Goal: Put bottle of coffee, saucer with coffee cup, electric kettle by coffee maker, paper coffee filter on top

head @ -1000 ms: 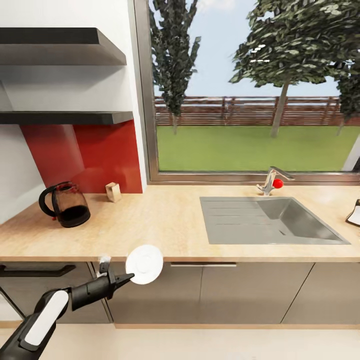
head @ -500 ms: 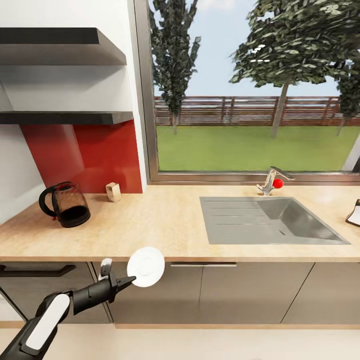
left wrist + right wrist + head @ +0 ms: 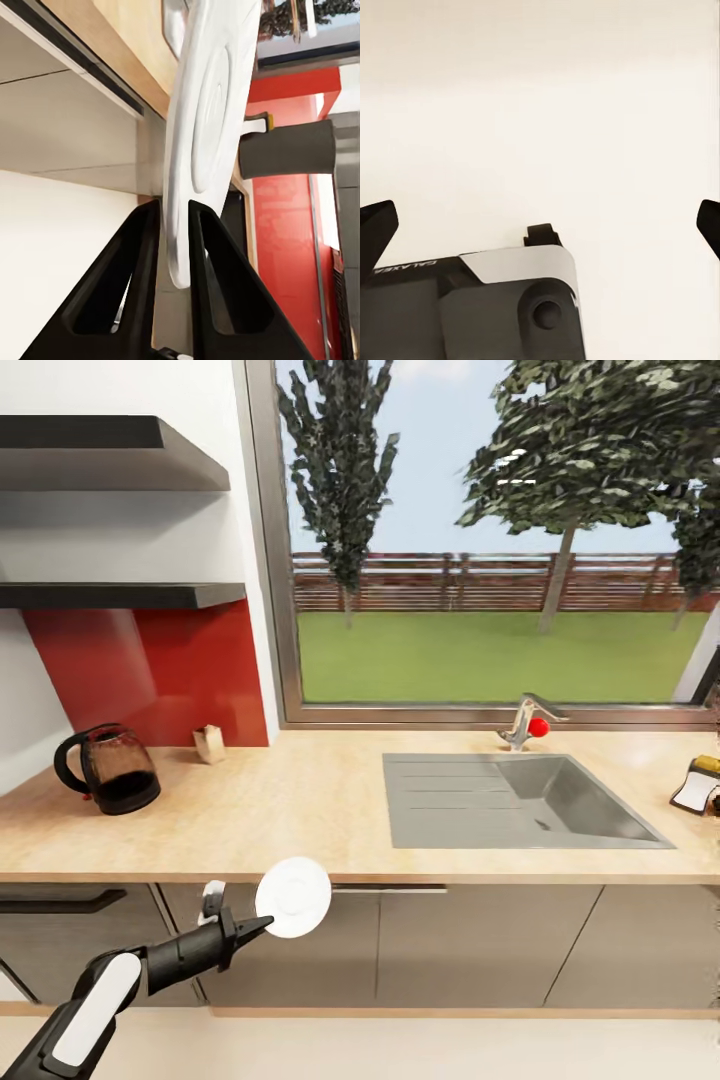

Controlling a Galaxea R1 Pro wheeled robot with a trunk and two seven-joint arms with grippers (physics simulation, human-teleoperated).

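Note:
My left gripper is shut on the rim of the white saucer, holding it on edge in front of the grey cabinet fronts, just below the kitchen countertop's front edge. In the left wrist view the saucer stands between the black fingers; past it are the dark-grey coffee maker and a yellow-capped bottle. The electric kettle stands at the counter's far left. The bottle of coffee sits at the counter's right edge. My right gripper is open over pale floor.
A grey inset sink with a faucet lies right of centre under the window. A small tan block stands by the red backsplash. Two dark kitchen shelves hang on the wall above the kettle.
The whole view has shifted right, so the counter's things sit further left in the picture and the bottle shows at the right edge. The left gripper still holds the saucer in about the same place.

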